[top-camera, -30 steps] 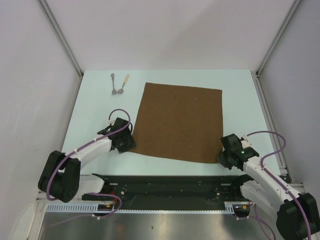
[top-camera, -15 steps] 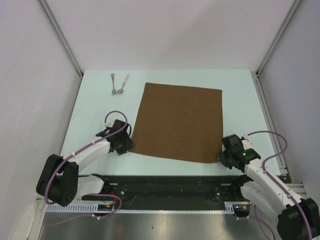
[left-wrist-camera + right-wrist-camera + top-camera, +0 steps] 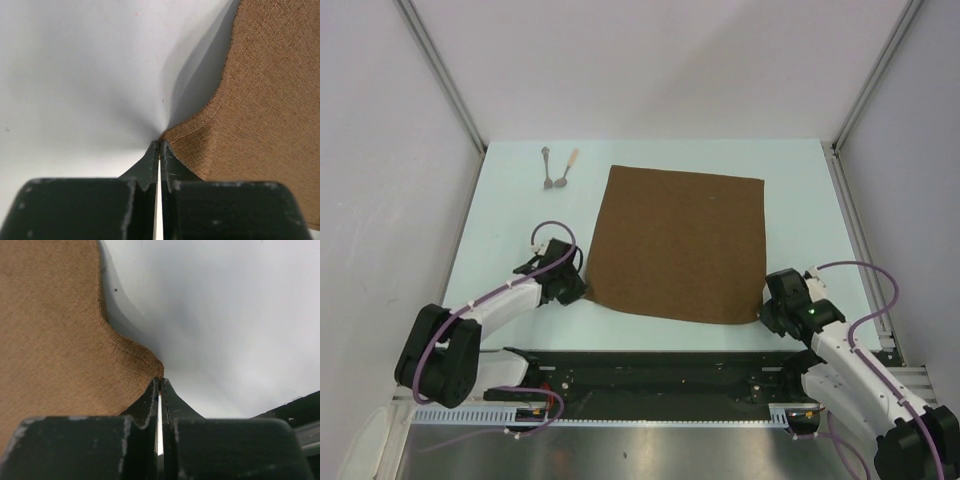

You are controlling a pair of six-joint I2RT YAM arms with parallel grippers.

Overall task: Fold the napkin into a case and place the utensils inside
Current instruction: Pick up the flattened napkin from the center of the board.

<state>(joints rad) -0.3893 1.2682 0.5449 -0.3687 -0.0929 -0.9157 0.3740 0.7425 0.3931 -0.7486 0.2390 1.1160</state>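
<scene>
The pale table (image 3: 520, 220) carries everything, with white walls on three sides. The brown napkin (image 3: 675, 245) takes up most of its middle and right. It lies open and flat as a single layer, roughly square, not folded into any case. Its far edge runs a little askew to the table's far edge.

The left arm (image 3: 490, 305) reaches from its base to the napkin's near left corner. The right arm (image 3: 840, 345) reaches to the near right corner.

The left fingers (image 3: 156, 150) are closed together, with only a hairline slit between them, and the near left corner of the cloth is pinched at their tips. In the left wrist view the cloth edge curves up toward the grip and throws a shadow on the table beneath.

The right fingers (image 3: 155, 390) are closed the same way on the near right corner. There the hem bunches into a small peak at the tips, also lifted slightly off the table.

The utensils (image 3: 556, 170) lie at the far left of the table, apart from the napkin's far left corner. There are two, side by side: the grey-handled one (image 3: 548, 168) on the left and the tan-handled one (image 3: 566, 170) on the right. Their dark heads are close together toward the arms, and their handles spread apart.
</scene>
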